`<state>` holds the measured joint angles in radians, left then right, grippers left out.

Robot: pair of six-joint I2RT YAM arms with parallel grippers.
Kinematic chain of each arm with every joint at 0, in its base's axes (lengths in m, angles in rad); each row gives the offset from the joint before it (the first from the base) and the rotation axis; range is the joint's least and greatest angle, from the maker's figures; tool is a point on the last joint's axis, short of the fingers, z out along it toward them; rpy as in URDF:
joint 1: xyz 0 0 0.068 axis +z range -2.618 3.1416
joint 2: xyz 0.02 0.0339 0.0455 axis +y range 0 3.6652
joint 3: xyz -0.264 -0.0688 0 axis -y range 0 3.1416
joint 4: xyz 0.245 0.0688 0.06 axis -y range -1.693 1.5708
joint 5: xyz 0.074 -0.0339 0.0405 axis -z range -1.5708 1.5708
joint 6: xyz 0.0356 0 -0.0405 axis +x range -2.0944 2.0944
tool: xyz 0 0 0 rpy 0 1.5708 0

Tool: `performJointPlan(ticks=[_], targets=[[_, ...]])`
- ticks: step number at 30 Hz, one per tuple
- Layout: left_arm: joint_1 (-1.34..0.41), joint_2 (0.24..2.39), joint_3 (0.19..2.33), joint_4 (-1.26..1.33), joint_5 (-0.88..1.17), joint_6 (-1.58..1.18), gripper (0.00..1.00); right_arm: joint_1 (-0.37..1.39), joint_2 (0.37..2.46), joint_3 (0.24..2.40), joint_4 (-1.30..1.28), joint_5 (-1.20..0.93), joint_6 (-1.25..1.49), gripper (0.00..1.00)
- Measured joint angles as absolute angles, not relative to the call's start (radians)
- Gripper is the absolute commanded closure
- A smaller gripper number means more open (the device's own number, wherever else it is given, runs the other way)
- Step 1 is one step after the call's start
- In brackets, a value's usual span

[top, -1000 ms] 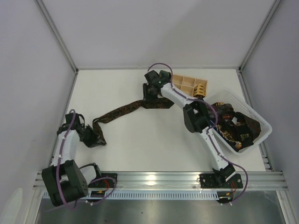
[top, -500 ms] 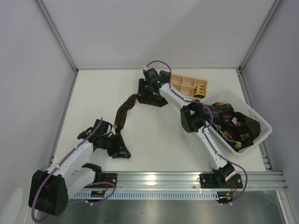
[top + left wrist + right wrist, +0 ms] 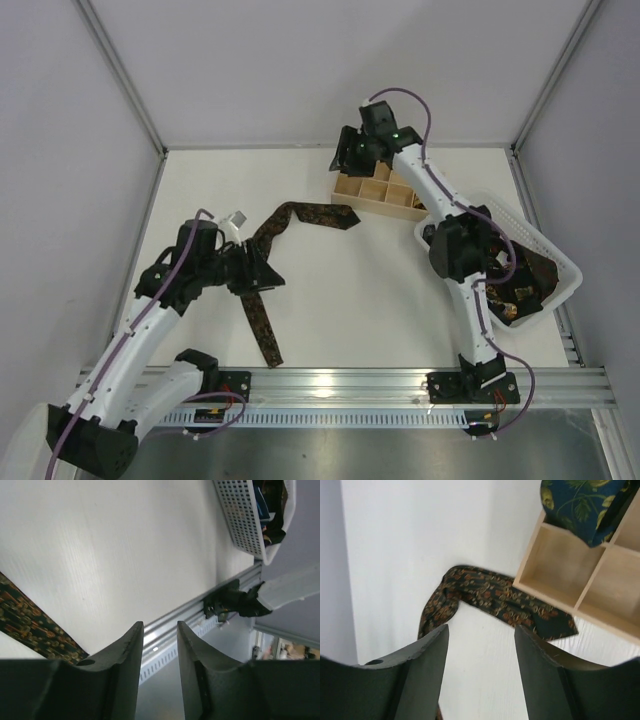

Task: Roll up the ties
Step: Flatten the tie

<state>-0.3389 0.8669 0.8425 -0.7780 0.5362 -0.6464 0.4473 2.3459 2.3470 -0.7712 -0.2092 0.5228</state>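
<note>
White tabletop: one tie lies unrolled w/ a bend; L fingers & R fingers both spread, empty; tray rear, basket at right.

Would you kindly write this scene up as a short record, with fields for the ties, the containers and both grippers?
loose tie: unrolled, lying flat with one bend, pointed end by the wooden tray
rolled tie: dark green, in a tray compartment
basket: white mesh, holding further ties
left gripper: open, empty, close by the loose tie
right gripper: open, empty, above the loose tie's pointed end and the tray's edge
</note>
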Motion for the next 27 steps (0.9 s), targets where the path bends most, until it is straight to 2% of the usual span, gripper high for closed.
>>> performJointPlan(ticks=[2,3,6,9,12,14,17,21,27], targets=[[-0.329,0.888,0.887,-0.776,0.489,-0.634,0.74,0.44,2.258,2.293,-0.794,-0.227,0.518,0.41],[-0.319,0.916,0.913,-0.782,0.471,-0.625,0.84,0.447,2.207,2.243,-0.788,-0.243,0.51,0.41],[-0.249,1.073,1.003,-0.788,0.421,-0.584,0.94,0.511,2.075,2.072,-0.774,-0.279,0.484,0.46],[-0.167,1.288,1.118,-0.791,0.363,-0.546,0.94,0.636,1.955,1.824,-0.727,-0.293,0.462,0.51],[-0.092,1.446,1.193,-0.783,0.342,-0.52,0.92,0.801,1.856,1.55,-0.668,-0.299,0.447,0.51],[-0.055,1.544,1.235,-0.762,0.352,-0.5,0.95,0.899,1.83,1.441,-0.645,-0.29,0.426,0.52],[-0.041,1.705,1.309,-0.732,0.418,-0.469,1.0,0.998,1.813,1.363,-0.613,-0.273,0.397,0.55],[-0.05,1.937,1.385,-0.652,0.509,-0.443,1.0,1.045,1.776,1.313,-0.532,-0.289,0.373,0.68],[-0.056,2.101,1.488,-0.631,0.544,-0.443,1.0,1.094,1.79,1.323,-0.412,-0.334,0.355,0.68]])
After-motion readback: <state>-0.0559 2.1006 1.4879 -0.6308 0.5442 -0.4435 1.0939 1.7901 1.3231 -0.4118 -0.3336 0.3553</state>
